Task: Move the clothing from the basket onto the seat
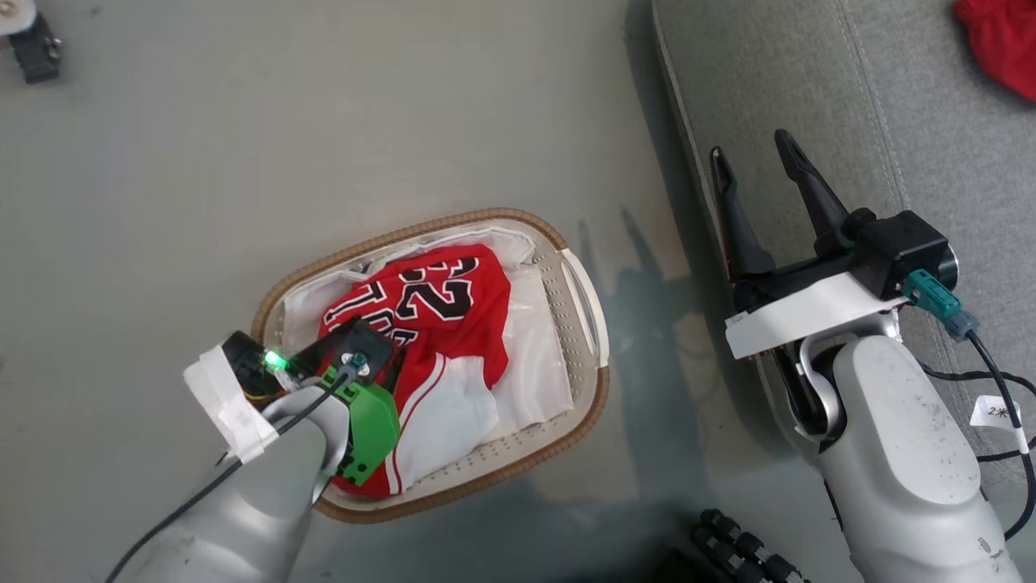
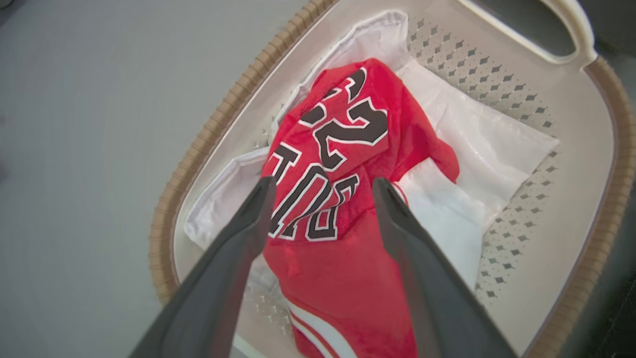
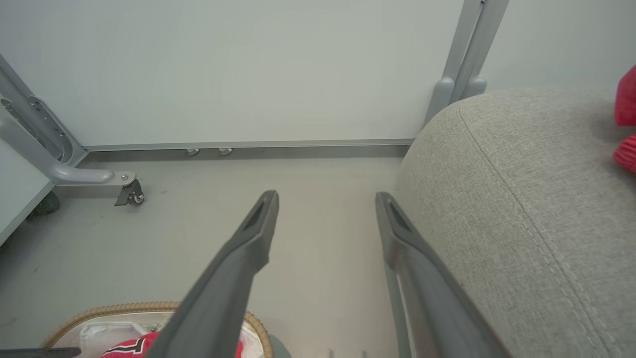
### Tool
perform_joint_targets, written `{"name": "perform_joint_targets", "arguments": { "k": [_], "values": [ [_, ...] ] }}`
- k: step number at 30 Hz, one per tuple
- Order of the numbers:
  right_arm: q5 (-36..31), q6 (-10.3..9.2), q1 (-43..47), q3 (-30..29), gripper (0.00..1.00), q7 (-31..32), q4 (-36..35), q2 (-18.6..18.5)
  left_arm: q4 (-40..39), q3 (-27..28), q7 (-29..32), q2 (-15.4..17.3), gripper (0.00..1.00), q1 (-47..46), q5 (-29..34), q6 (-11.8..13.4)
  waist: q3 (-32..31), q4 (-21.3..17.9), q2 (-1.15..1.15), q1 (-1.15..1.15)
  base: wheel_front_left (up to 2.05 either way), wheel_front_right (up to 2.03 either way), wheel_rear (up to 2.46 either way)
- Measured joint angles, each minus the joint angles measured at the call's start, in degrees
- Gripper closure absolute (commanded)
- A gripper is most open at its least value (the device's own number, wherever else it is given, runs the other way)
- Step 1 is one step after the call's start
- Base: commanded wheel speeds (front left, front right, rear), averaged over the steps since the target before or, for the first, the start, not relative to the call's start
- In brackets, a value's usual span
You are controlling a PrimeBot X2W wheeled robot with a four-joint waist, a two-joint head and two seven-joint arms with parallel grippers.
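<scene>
Left wrist view — our left gripper (image 2: pixel 324 186), fingers spread, frames the jersey (image 2: pixel 343 149) in the basket (image 2: pixel 571 149) between its tips; right wrist view — our right gripper (image 3: pixel 325 199), equally spread, has the seat (image 3: pixel 521 199) beside one finger.

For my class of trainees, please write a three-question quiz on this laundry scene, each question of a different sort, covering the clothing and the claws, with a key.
1. Fill in: the jersey lies in the basket, below the open ____ claw.
2. Where does the plain red garment lie? A: under the jersey. B: on the seat. C: draped over the basket's rim.
3. True or false: the right claw grips a garment.
Key: 1 left, the left claw; 2 B; 3 false, it is open and empty.
</scene>
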Motion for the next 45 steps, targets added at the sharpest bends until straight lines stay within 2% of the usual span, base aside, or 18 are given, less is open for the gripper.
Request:
{"name": "perform_joint_targets", "arguments": {
  "k": [3,17,21,23,24,25,26,35,41,45],
  "values": [
    [0.6,0.0,-0.7,0.1,0.0,0.0,-0.1,0.0,3.1,-1.5,1.6,0.4,0.0,-2.8,1.3,0.2,2.4,-1.1,0.0,0.0,0.0,0.0,0.0],
    [3.1,0.0,-1.5,1.1,0.0,0.0,-1.2,0.0,7.4,-7.0,8.5,3.2,0.0,-9.2,7.1,8.3,10.6,-5.5,0.0,0.0,0.0,0.0,0.0],
    [3.2,0.0,-1.5,1.2,0.0,0.0,-1.2,0.1,7.7,-8.6,10.7,3.4,0.0,-9.5,8.0,8.4,11.8,-6.1,0.0,0.0,0.0,0.0,0.0],
    [3.2,0.0,-1.5,1.2,0.0,0.0,-1.2,0.1,7.8,-9.1,11.6,3.4,0.0,-9.9,8.0,7.4,12.2,-6.3,0.0,0.0,0.0,0.0,0.0],
    [3.3,0.0,-1.5,1.2,0.0,0.0,-1.2,0.1,7.8,-9.4,11.6,3.4,0.05,-10.0,8.1,7.1,12.4,-6.3,0.0,0.0,0.0,0.0,0.0],
    [3.3,0.0,-1.6,1.2,0.0,0.0,-1.2,0.1,7.8,-9.6,11.4,3.4,0.8,-10.1,8.2,6.6,12.5,-6.3,0.0,0.0,0.0,0.0,0.0],
    [3.3,0.0,-1.7,1.2,0.0,0.0,-1.1,0.1,7.8,-9.5,11.1,3.4,1.0,-10.1,8.0,6.5,12.6,-6.2,0.0,0.0,0.0,0.0,0.0],
    [2.6,0.0,-2.3,0.2,0.0,0.0,0.2,0.2,7.9,-7.6,4.6,0.8,1.0,-7.6,3.8,4.9,9.7,-5.0,0.0,0.0,0.0,0.0,0.0],
    [1.0,0.0,-1.5,-1.6,0.0,0.0,1.5,0.2,7.6,-7.5,1.1,-1.8,1.0,-5.3,2.1,3.3,4.9,-4.0,0.0,0.0,0.0,0.0,0.0],
    [-0.4,0.0,1.1,-2.6,0.0,0.0,2.7,0.2,6.0,-5.6,-0.5,-3.0,1.0,-1.8,-1.5,2.9,0.9,-3.0,0.0,0.0,0.0,0.0,0.0]
  ]
}}
